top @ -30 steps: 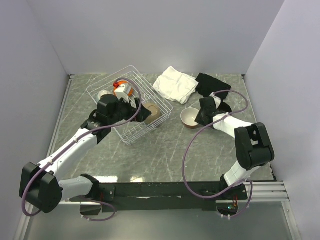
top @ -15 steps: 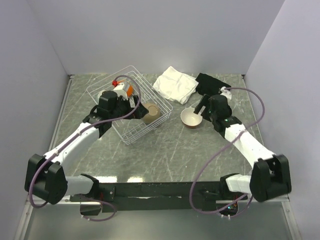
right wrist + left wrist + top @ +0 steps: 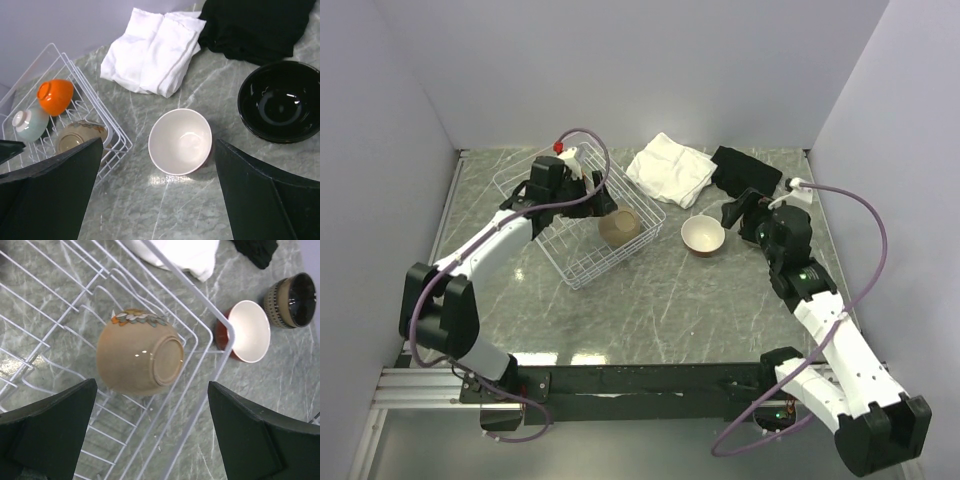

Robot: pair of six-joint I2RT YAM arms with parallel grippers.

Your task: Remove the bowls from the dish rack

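Note:
The white wire dish rack [image 3: 570, 262] stands left of centre. A tan bowl [image 3: 140, 357] lies on its side in the rack's right corner, below my open, empty left gripper [image 3: 152, 407]. An orange bowl [image 3: 55, 96] and a pale blue-green bowl [image 3: 30, 125] sit further back in the dish rack [image 3: 107, 131]. A red bowl with a cream inside [image 3: 703, 236] stands upright on the table, right of the rack. My right gripper [image 3: 159, 165] hovers open above it, apart from it. A dark brown bowl [image 3: 279, 100] sits on the table further right.
A folded white cloth [image 3: 670, 168] lies behind the red bowl. A black cloth [image 3: 745, 170] lies to its right, behind the dark bowl. Grey walls close in the table on the left, back and right.
My right gripper opened, let go of the red bowl on the table and drew back from it. The left arm swung toward the rack's back.

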